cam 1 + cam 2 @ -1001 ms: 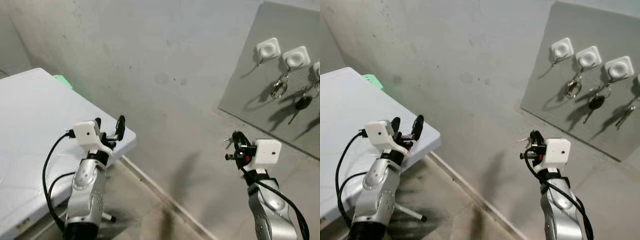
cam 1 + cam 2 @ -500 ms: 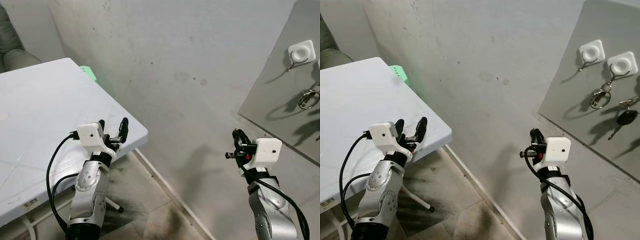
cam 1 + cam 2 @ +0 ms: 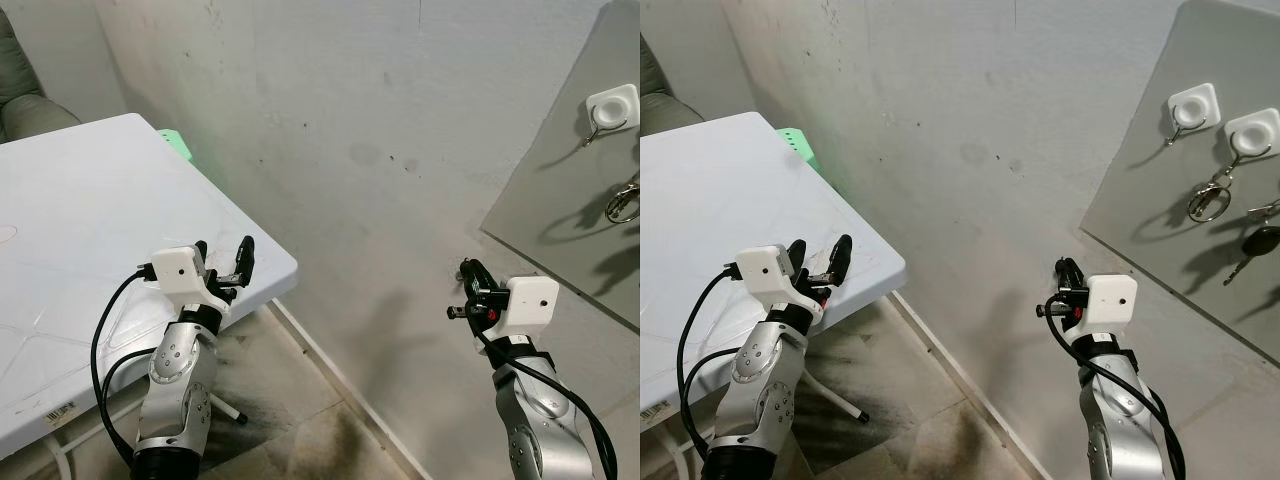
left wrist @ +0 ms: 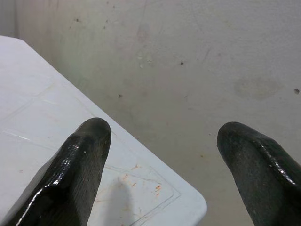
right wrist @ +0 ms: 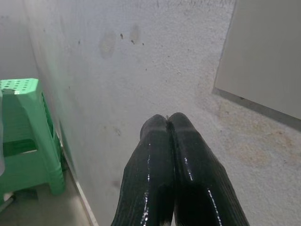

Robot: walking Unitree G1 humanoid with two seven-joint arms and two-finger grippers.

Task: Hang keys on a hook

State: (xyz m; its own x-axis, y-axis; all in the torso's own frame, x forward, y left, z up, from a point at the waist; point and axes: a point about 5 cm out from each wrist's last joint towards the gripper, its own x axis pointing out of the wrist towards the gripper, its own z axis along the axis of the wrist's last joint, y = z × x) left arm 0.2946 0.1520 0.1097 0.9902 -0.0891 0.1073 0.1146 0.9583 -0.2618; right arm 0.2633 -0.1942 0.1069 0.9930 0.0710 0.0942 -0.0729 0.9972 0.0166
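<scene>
Through my head camera, I am holding my right gripper [image 3: 1061, 288] raised near the grey wall [image 3: 940, 120], its fingers pinched tight. A small metal bit is sticking out sideways at the fingers; I judge it to be the keys [image 3: 455, 311], though they are too small to tell how they point. The panel of hooks [image 3: 1140, 200] is lying up and to the right of this gripper, so my right arm is much the nearer one. The empty white hook [image 3: 1191, 106] is sitting uppermost, with a key ring [image 3: 1208, 203] dangling from the next hook [image 3: 1252, 131] beside it, long axis hanging straight down.

My left gripper [image 3: 222, 262] is hovering spread and empty over the corner of the white table [image 3: 80, 230], well apart from the panel.

In the left wrist view, my two fingertips [image 4: 82, 165] are gaping above the table corner.

In the right wrist view, my fingers [image 5: 174, 155] are pressing together, pointing at the wall beside the panel's edge [image 5: 263, 56]; a green stool [image 5: 23, 136] is standing off to one side.
</scene>
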